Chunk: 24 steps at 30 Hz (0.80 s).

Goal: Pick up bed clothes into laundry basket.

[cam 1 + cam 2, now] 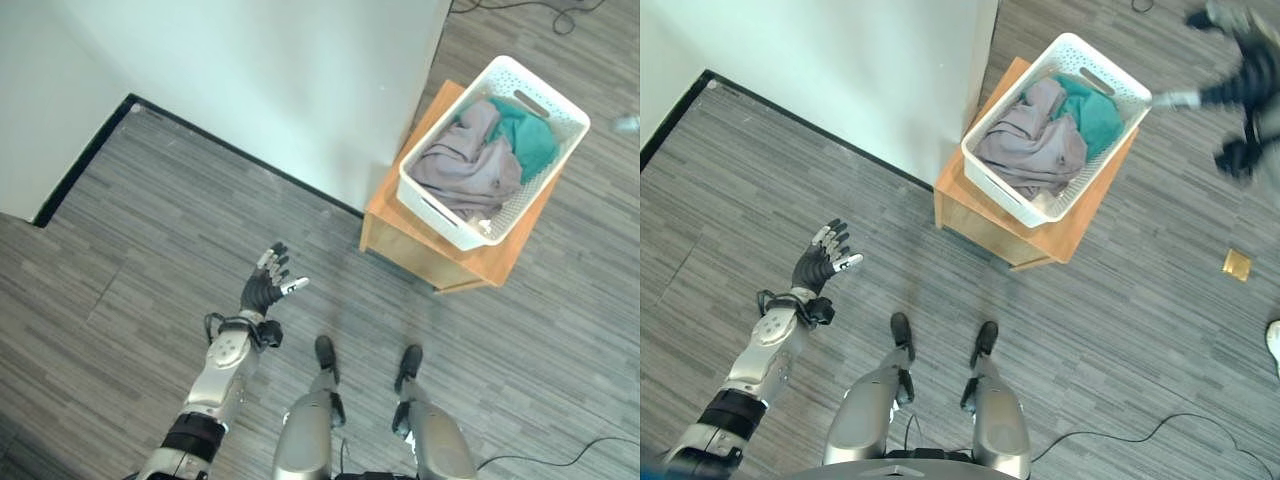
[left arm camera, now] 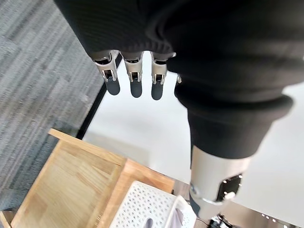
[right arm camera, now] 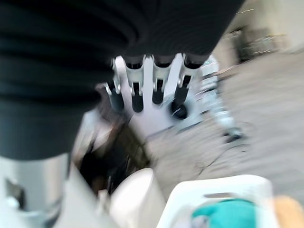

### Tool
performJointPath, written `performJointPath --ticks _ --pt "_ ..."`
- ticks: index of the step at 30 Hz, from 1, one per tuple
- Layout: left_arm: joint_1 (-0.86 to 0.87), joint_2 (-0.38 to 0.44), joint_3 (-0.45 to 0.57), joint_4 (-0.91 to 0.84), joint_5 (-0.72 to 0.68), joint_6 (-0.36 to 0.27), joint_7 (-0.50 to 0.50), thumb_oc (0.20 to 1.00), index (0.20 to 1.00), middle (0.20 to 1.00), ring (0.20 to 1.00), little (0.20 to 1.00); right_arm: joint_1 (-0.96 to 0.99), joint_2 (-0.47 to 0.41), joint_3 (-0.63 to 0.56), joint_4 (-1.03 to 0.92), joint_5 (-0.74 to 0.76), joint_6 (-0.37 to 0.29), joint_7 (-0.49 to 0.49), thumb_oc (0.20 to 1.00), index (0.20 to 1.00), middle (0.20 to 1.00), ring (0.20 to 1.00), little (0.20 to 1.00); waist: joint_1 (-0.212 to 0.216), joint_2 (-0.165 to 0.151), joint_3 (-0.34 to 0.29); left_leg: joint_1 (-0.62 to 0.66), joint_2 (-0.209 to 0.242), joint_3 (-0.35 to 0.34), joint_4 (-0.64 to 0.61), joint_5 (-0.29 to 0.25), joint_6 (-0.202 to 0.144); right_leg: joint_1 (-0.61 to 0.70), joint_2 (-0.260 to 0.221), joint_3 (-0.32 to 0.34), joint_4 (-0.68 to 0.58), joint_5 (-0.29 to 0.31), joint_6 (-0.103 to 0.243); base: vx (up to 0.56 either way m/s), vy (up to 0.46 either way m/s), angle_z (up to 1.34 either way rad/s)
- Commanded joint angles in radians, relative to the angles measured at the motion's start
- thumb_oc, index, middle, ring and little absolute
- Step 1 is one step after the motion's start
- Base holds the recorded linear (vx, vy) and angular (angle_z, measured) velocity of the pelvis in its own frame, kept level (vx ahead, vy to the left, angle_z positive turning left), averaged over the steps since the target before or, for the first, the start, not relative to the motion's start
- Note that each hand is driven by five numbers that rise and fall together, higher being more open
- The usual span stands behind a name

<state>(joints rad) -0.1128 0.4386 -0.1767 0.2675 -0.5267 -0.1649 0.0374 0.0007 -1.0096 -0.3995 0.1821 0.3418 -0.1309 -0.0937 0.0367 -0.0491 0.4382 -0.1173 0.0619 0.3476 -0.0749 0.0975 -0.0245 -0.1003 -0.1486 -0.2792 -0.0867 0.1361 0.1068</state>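
A white perforated plastic laundry basket, rectangular with rounded corners, sits on a low wooden table beside a white wall. Crumpled grey cloth and teal cloth lie inside it. The floor is grey wood-grain plank. The left hand hovers over the floor, fingers straight and spread, empty. The right eye view alone shows the right hand, blurred, just beside the basket's far rim; its wrist view shows straight, empty fingers.
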Motion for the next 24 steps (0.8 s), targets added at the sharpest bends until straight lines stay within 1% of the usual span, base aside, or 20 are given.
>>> performJointPath --ticks 1,2,3,4,5,6,7,8,9,10,12,13,17,18,19,21,24 --pt "-0.056 -0.033 -0.004 0.041 0.057 -0.026 0.012 1.0 1.0 1.0 1.0 1.0 -0.142 0.08 0.107 0.006 0.036 -0.074 -0.076 1.0 1.0 1.0 1.0 1.0 -0.045 -0.021 -0.109 0.049 0.032 0.023 -0.012 0.005 -0.077 0.017 -0.045 0.027 0.061 -0.071 0.06 0.07 -0.005 -0.31" --pt "-0.06 -0.033 -0.005 0.044 0.069 -0.02 0.019 1.0 1.0 1.0 1.0 1.0 -0.101 0.154 0.078 -0.054 -0.002 -0.071 -0.102 1.0 1.0 1.0 1.0 1.0 -0.041 -0.019 -0.123 0.065 0.028 0.027 -0.012 0.001 -0.072 0.025 -0.044 0.033 0.065 -0.076 0.058 0.1 -0.007 -0.4" --pt "-0.073 -0.056 -0.006 0.063 0.102 -0.012 0.027 1.0 1.0 1.0 1.0 1.0 -0.024 0.314 0.073 -0.133 -0.04 -0.083 -0.1 1.0 1.0 1.0 1.0 1.0 -0.058 -0.005 -0.149 0.098 0.025 0.033 -0.011 -0.014 -0.067 0.046 -0.046 0.035 0.085 -0.101 0.059 0.06 -0.017 -0.4" --pt "-0.073 -0.055 -0.008 0.063 0.103 -0.012 0.027 1.0 1.0 1.0 1.0 1.0 -0.018 0.318 0.07 -0.139 -0.041 -0.08 -0.1 1.0 1.0 1.0 1.0 1.0 -0.056 -0.006 -0.15 0.096 0.025 0.034 -0.012 -0.009 -0.066 0.043 -0.046 0.036 0.084 -0.097 0.058 0.08 -0.013 -0.29" --pt "-0.081 -0.072 -0.01 0.076 0.109 -0.014 0.027 1.0 1.0 1.0 1.0 1.0 0.014 0.38 0.075 -0.164 -0.046 -0.091 -0.102 1.0 1.0 1.0 1.0 1.0 -0.061 -0.002 -0.166 0.111 0.023 0.035 -0.012 -0.015 -0.063 0.055 -0.045 0.035 0.092 -0.109 0.058 0.04 -0.016 -0.17" --pt "-0.094 -0.09 -0.02 0.098 0.12 -0.019 0.036 1.0 1.0 1.0 1.0 1.0 0.037 0.452 0.084 -0.166 -0.009 -0.106 -0.097 1.0 1.0 1.0 1.0 1.0 -0.068 0.002 -0.179 0.123 0.02 0.033 -0.012 -0.018 -0.061 0.064 -0.046 0.037 0.097 -0.116 0.056 0.09 -0.019 -0.05" --pt "-0.112 -0.115 -0.03 0.131 0.124 -0.018 0.05 1.0 1.0 1.0 1.0 1.0 0.067 0.543 0.093 -0.167 0.052 -0.131 -0.091 1.0 1.0 1.0 1.0 1.0 -0.075 0.005 -0.194 0.137 0.019 0.035 -0.012 -0.024 -0.059 0.077 -0.049 0.033 0.098 -0.12 0.055 0.08 -0.016 0.01" --pt "-0.119 -0.137 -0.032 0.153 0.121 -0.018 0.062 1.0 1.0 1.0 1.0 1.0 0.091 0.62 0.113 -0.147 0.131 -0.15 -0.065 1.0 1.0 1.0 1.0 1.0 -0.081 0.011 -0.205 0.149 0.016 0.036 -0.012 -0.031 -0.058 0.089 -0.049 0.032 0.102 -0.131 0.056 0.07 -0.008 0.05" --pt "-0.132 -0.161 -0.044 0.171 0.108 -0.022 0.071 1.0 1.0 1.0 1.0 1.0 0.097 0.707 0.128 -0.099 0.268 -0.182 -0.036 1.0 1.0 1.0 1.0 1.0 -0.085 0.016 -0.218 0.157 0.016 0.036 -0.012 -0.032 -0.056 0.097 -0.049 0.031 0.104 -0.133 0.054 0.07 0.007 0.04" --pt "-0.132 -0.179 -0.047 0.182 0.1 -0.018 0.072 1.0 1.0 1.0 1.0 1.0 0.112 0.757 0.145 -0.049 0.345 -0.2 -0.026 1.0 1.0 1.0 1.0 1.0 -0.091 0.022 -0.232 0.17 0.014 0.036 -0.012 -0.037 -0.055 0.108 -0.049 0.029 0.105 -0.138 0.055 0.06 0.013 0.03" --pt "-0.121 -0.206 -0.041 0.188 0.082 -0.022 0.073 1.0 1.0 1.0 1.0 1.0 0.155 0.834 0.174 0.036 0.435 -0.203 -0.019 1.0 1.0 1.0 1.0 1.0 -0.103 0.03 -0.256 0.193 0.011 0.04 -0.012 -0.05 -0.055 0.129 -0.05 0.028 0.109 -0.148 0.055 0.08 0.019 0.12" --pt "-0.112 -0.22 -0.039 0.196 0.068 -0.032 0.074 1.0 1.0 1.0 1.0 1.0 0.179 0.857 0.188 0.1 0.442 -0.2 -0.011 1.0 1.0 1.0 1.0 1.0 -0.11 0.037 -0.269 0.2 0.011 0.042 -0.012 -0.052 -0.054 0.133 -0.048 0.028 0.111 -0.15 0.054 0.07 0.023 0.12" --pt "-0.086 -0.238 -0.025 0.209 0.034 -0.051 0.075 1.0 1.0 1.0 1.0 1.0 0.191 0.833 0.256 0.233 0.398 -0.173 -0.005 1.0 1.0 1.0 1.0 1.0 -0.127 0.044 -0.292 0.224 0.011 0.059 -0.012 -0.06 -0.055 0.14 -0.042 0.042 0.119 -0.157 0.051 0.03 0.013 0.0" --pt "-0.084 -0.241 -0.031 0.214 0.029 -0.052 0.067 1.0 1.0 1.0 1.0 1.0 0.186 0.827 0.284 0.264 0.414 -0.163 0.02 1.0 1.0 1.0 1.0 1.0 -0.13 0.045 -0.293 0.232 0.01 0.064 -0.012 -0.062 -0.053 0.14 -0.041 0.048 0.133 -0.163 0.048 0.02 0.012 -0.11" --pt "-0.084 -0.241 -0.03 0.214 0.029 -0.052 0.067 1.0 1.0 1.0 1.0 1.0 0.185 0.826 0.284 0.265 0.415 -0.163 0.021 1.0 1.0 1.0 1.0 1.0 -0.13 0.045 -0.292 0.233 0.01 0.065 -0.012 -0.063 -0.053 0.14 -0.041 0.049 0.134 -0.163 0.048 0.02 0.008 -0.14" --pt "-0.079 -0.232 -0.036 0.221 0.054 -0.057 0.062 1.0 1.0 1.0 1.0 1.0 0.194 0.809 0.325 0.282 0.399 -0.146 0.052 1.0 1.0 1.0 1.0 1.0 -0.129 0.042 -0.296 0.241 0.009 0.072 -0.012 -0.066 -0.054 0.144 -0.042 0.053 0.139 -0.163 0.048 0.03 -0.004 -0.12" --pt "-0.078 -0.231 -0.03 0.218 0.063 -0.06 0.069 1.0 1.0 1.0 1.0 1.0 0.19 0.802 0.337 0.263 0.391 -0.144 0.058 1.0 1.0 1.0 1.0 1.0 -0.124 0.04 -0.297 0.241 0.008 0.069 -0.012 -0.066 -0.054 0.148 -0.043 0.05 0.136 -0.163 0.047 0.01 -0.002 -0.02"
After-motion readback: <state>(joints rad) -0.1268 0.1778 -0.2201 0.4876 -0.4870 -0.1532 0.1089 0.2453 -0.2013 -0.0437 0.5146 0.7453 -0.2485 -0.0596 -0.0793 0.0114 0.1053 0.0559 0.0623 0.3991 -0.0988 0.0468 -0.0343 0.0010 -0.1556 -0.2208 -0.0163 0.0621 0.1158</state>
